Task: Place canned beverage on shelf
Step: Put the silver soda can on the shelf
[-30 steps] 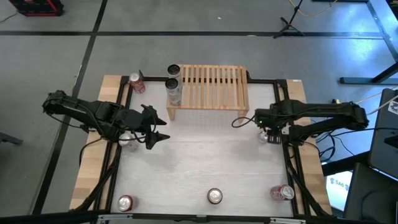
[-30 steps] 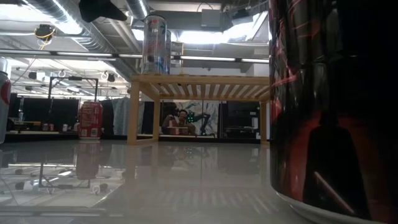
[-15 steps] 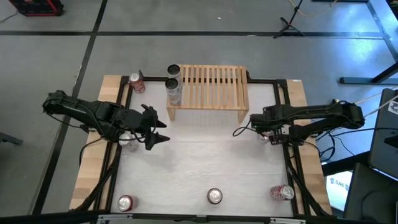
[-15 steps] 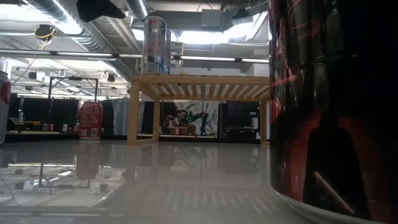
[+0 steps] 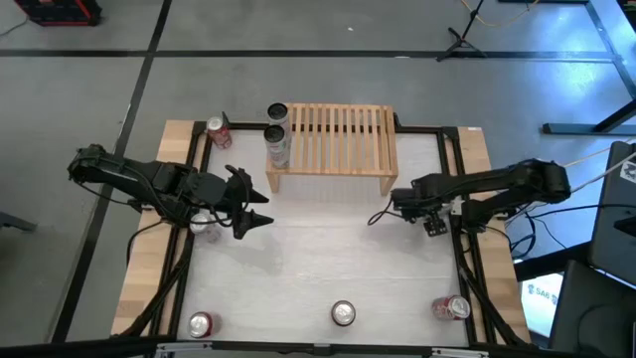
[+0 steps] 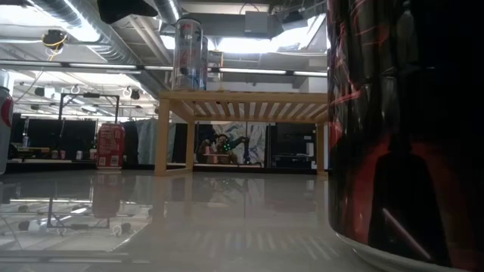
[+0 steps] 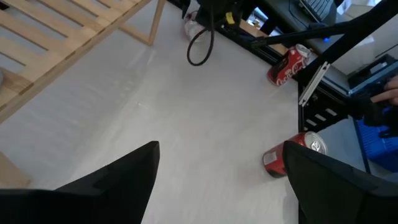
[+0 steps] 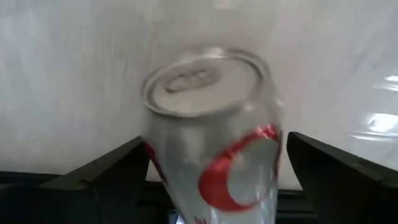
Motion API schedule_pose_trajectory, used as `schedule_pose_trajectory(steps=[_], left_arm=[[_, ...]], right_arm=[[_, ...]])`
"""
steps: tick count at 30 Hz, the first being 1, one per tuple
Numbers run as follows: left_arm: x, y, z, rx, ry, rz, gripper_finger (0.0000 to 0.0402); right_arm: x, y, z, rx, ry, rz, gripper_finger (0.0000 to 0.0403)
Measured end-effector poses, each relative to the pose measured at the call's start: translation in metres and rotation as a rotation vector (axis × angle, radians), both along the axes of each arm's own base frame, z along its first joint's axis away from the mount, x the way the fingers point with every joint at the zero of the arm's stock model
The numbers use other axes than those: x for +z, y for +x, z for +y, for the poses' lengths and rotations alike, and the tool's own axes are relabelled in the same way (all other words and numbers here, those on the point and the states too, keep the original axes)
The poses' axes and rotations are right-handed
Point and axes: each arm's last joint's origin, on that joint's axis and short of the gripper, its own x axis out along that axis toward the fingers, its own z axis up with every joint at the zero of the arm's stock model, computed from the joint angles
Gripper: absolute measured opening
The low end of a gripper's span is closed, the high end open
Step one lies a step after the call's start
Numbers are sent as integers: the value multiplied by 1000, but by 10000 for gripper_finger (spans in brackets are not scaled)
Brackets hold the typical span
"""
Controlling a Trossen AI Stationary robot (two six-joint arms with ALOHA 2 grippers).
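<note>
Right gripper (image 5: pixel 425 217) has shifted inward, fingers wide around a silver-red can (image 8: pixel 214 134), not clamped. Left gripper (image 5: pixel 256 206) spread, empty. Slatted pale-wood shelf (image 5: pixel 338 139) carries two cylindrical cans (image 5: pixel 277 134).

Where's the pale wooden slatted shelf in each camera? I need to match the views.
High view: the pale wooden slatted shelf sits top centre, at the table's far side.
Low view: middle of the picture, seen side-on, standing on its legs.
Left wrist view: upper left corner, slats and one leg.
Right wrist view: not in it.
Shared landmark: the tall silver cans at the shelf's left end, in the high and low views.
</note>
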Motion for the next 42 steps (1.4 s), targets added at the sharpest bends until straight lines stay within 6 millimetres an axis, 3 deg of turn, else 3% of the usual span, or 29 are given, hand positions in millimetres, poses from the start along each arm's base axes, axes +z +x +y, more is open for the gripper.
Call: schedule_pose_trajectory(steps=[4,9,14,18,25,34,42], left_arm=[[0,0,0,0,0,0,330],[0,0,0,8,-14,-1,330],[3,2,0,19,-40,-34,330],[3,2,-1,11,-28,-42,330],[3,4,-3,1,-25,-46,330],[-8,35,-20,-12,-1,-84,330],[-21,71,-37,67,-102,-182,330]], right_arm=[[-8,5,0,-12,25,34,333],[-3,9,0,-42,20,40,269],[26,29,-1,-126,13,-57,269],[63,48,2,-234,75,-231,269],[115,67,41,-291,144,-587,269],[135,88,84,-351,103,-995,269],[150,83,108,-384,57,-1187,269]])
